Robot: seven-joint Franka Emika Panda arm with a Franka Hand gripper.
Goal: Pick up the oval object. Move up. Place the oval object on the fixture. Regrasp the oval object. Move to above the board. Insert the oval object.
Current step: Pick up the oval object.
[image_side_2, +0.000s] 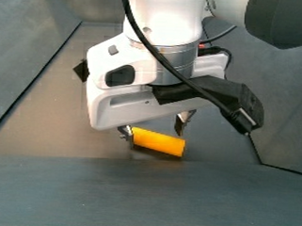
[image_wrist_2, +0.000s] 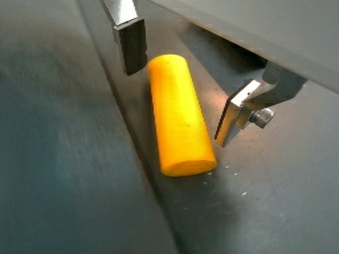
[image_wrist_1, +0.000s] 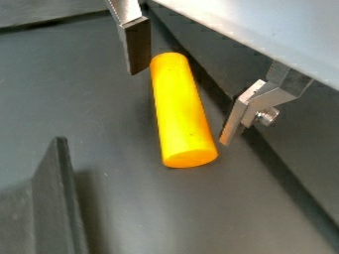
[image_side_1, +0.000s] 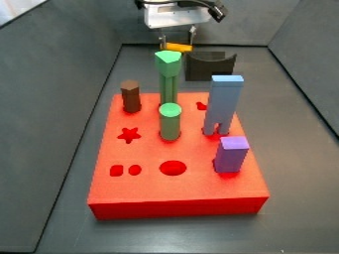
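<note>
The oval object is a smooth yellow-orange peg. It lies flat on the dark floor of the work box. The claw is low over it, with one silver finger on each side of the peg. The fingers stand apart, and in both wrist views there is a small gap between each finger and the peg, so the claw is wide open and grips nothing.

Both wrist views show the peg up close, lying across the space between the fingers. They show nothing of the board. One wrist view also shows a dark raised edge in a corner of the picture; I cannot tell what it is.

A side view shows the red board at the near end of the floor. On it stand green pegs, a blue block, a purple block and a brown peg. At the far end, past the board, sits the dark fixture, and the yellow peg peeks out just beside it, under the claw.

A side view from close by shows the big white arm bent down over the peg.

Grey walls slope up around the dark floor.
</note>
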